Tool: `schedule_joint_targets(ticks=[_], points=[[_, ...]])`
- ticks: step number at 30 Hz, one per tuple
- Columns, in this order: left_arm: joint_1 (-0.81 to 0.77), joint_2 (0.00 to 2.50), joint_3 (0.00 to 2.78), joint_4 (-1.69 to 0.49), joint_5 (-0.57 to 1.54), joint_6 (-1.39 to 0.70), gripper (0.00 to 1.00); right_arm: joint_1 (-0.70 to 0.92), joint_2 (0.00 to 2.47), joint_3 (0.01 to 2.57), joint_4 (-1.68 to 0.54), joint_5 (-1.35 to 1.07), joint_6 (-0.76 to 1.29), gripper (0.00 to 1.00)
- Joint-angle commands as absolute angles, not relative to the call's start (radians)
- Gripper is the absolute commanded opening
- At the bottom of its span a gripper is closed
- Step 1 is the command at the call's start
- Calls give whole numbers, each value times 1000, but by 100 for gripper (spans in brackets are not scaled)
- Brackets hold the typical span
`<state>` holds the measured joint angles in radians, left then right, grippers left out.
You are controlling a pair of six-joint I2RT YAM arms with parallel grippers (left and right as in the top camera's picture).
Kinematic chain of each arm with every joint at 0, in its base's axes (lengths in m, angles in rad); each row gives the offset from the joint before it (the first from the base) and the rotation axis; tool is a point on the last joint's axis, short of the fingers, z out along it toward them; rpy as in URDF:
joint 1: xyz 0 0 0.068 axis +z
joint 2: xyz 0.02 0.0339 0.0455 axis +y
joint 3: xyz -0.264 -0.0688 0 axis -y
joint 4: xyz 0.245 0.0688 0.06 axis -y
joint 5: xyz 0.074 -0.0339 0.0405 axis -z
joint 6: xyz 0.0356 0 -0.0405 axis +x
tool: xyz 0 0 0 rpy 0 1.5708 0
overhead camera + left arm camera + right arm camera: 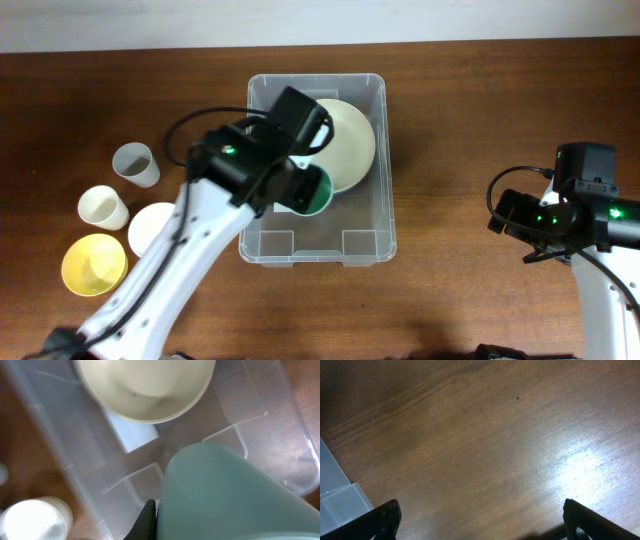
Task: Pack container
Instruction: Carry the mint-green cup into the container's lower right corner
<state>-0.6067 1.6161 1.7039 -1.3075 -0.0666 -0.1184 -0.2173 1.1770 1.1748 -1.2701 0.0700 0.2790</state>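
The clear container (386,150) sits at the table's middle with a cream bowl (350,140) inside, toward its far end. My left gripper (298,178) reaches over the container from the left and is shut on the rim of a green bowl (316,190), which is tilted well above the container's floor. In the left wrist view the green bowl (225,495) fills the lower right. One black finger (146,521) presses against its wall and the other finger is hidden. The cream bowl (145,385) lies beyond, over a white label (135,435). My right gripper (482,527) stands open over bare wood, right of the container.
Left of the container stand a grey cup (135,165), a cream cup (103,207), a white bowl (153,228) and a yellow bowl (94,264). A corner of the container (340,502) shows in the right wrist view. The table's far edge runs along the top.
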Motion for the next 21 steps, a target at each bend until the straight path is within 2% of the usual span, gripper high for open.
schedule_joint_targets(ticks=[1, 9, 21], points=[[-611, 1695, 1579, -1194, 74, -143, 0, -226, 1167, 1171, -1268, 67, 273, 99], [-672, 1839, 1553, -1059, 109, -146, 0, -226, 1167, 1171, -1268, 64, 273, 99], [-746, 1960, 1553, -1061, 109, -164, 1, -226, 1167, 1171, -1268, 64, 273, 99]])
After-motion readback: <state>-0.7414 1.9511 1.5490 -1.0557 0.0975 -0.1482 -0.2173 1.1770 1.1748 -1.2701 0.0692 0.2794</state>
